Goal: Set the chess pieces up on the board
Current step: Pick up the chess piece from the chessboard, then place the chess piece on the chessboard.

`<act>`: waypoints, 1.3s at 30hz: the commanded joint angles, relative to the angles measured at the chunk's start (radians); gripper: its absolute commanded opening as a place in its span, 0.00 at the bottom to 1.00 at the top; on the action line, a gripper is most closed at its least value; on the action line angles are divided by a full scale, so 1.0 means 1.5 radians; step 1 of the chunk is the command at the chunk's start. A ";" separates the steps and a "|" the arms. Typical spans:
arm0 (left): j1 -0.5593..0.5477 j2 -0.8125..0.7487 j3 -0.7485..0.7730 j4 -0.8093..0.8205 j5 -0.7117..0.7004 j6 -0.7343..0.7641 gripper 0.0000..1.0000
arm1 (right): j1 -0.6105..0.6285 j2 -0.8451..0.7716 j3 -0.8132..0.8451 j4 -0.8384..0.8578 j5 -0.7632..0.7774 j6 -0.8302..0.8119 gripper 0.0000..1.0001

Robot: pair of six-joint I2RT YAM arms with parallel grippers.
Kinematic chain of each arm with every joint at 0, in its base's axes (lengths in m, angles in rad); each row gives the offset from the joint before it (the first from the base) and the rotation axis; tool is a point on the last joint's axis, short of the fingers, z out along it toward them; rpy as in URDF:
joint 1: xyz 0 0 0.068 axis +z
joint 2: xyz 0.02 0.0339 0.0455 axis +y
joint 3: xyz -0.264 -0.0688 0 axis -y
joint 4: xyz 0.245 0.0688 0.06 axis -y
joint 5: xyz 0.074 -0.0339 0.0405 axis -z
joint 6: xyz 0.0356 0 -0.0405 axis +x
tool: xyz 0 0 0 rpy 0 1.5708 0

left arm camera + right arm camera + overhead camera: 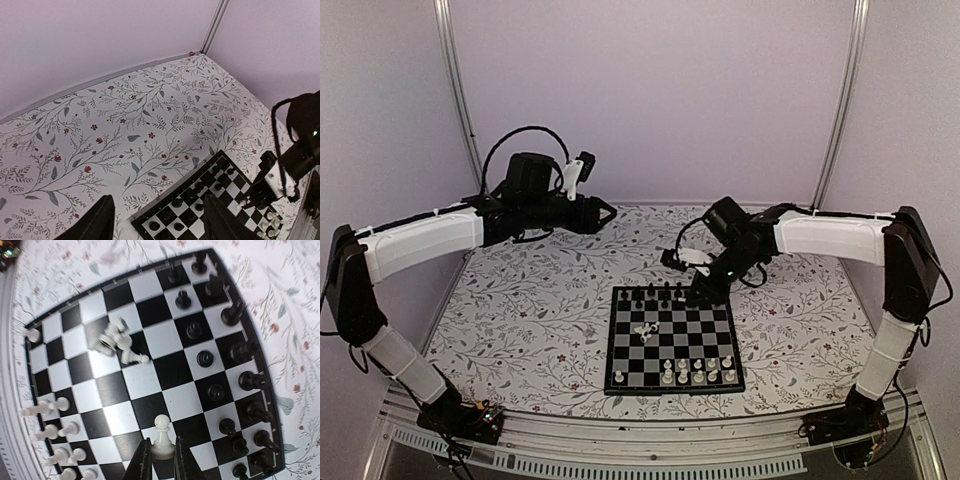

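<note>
One white pawn (161,426) nipped in right pincer (161,452), left pincer (159,200) wide and empty, fallen pieces (117,342) blurred, board (172,367) cropped.

My board (690,346), black and pale checks inside a thin black border, lies flat, with black chessmen (656,295) standing along its far edge and cream-white chessmen (700,372) only partly lined up along the near edge. A few loose white pieces (643,330) lie tumbled in a heap on the middle-left squares. One white pawn (161,432) is held off the board, pinched by its base between the fingers of my right gripper (161,454), close to the black rows.
</note>
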 commanded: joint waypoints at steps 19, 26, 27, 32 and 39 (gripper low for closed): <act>-0.199 0.066 -0.112 0.330 0.139 -0.281 0.54 | -0.079 -0.274 -0.141 0.162 -0.355 -0.018 0.07; -0.216 0.103 -0.082 0.327 0.158 -0.283 0.49 | -0.080 -0.278 -0.143 0.163 -0.356 -0.017 0.08; -0.216 0.106 -0.079 0.328 0.163 -0.283 0.46 | -0.080 -0.278 -0.143 0.163 -0.355 -0.016 0.08; -0.219 0.119 -0.068 0.330 0.186 -0.286 0.39 | -0.080 -0.274 -0.142 0.165 -0.344 -0.013 0.08; -0.221 0.125 -0.070 0.349 0.208 -0.302 0.35 | -0.081 -0.264 -0.139 0.166 -0.331 -0.011 0.09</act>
